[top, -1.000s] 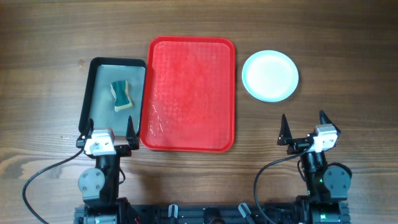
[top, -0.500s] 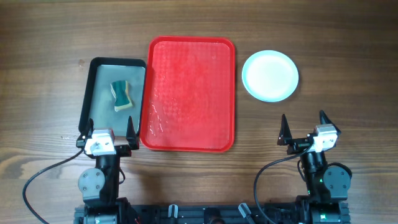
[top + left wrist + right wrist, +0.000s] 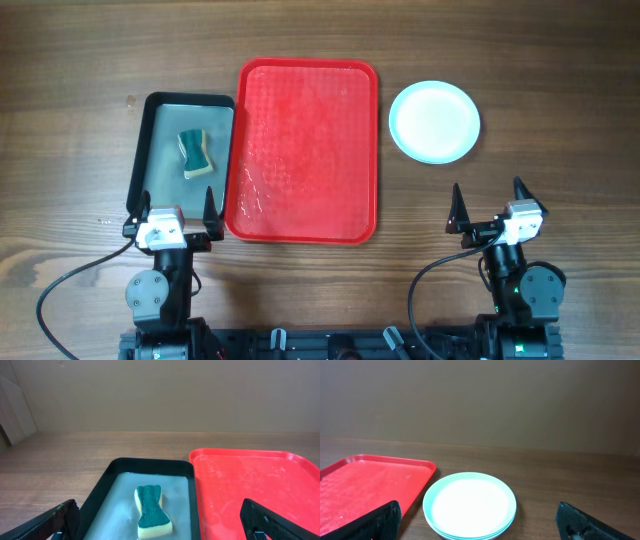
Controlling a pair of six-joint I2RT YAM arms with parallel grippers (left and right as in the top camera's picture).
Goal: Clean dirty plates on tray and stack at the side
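Observation:
The red tray [image 3: 308, 150] lies mid-table with no plate on it, only faint wet streaks [image 3: 250, 480]. The plates [image 3: 434, 121] sit stacked on the wood to its right; the top one is white with a pale teal rim and looks clean [image 3: 470, 505]. At the table's near edge my left gripper [image 3: 176, 205] is open, just in front of the grey tray. Further right along that edge my right gripper [image 3: 488, 195] is open too, short of the plates. Neither holds anything [image 3: 160, 522] [image 3: 480, 522].
A black-rimmed grey tray [image 3: 160, 150] lies against the red tray's left side, with a yellow sponge with a green scouring top [image 3: 197, 153] in it [image 3: 151, 510]. Bare wood surrounds the trays and plates. Cables run from both arm bases at the near edge.

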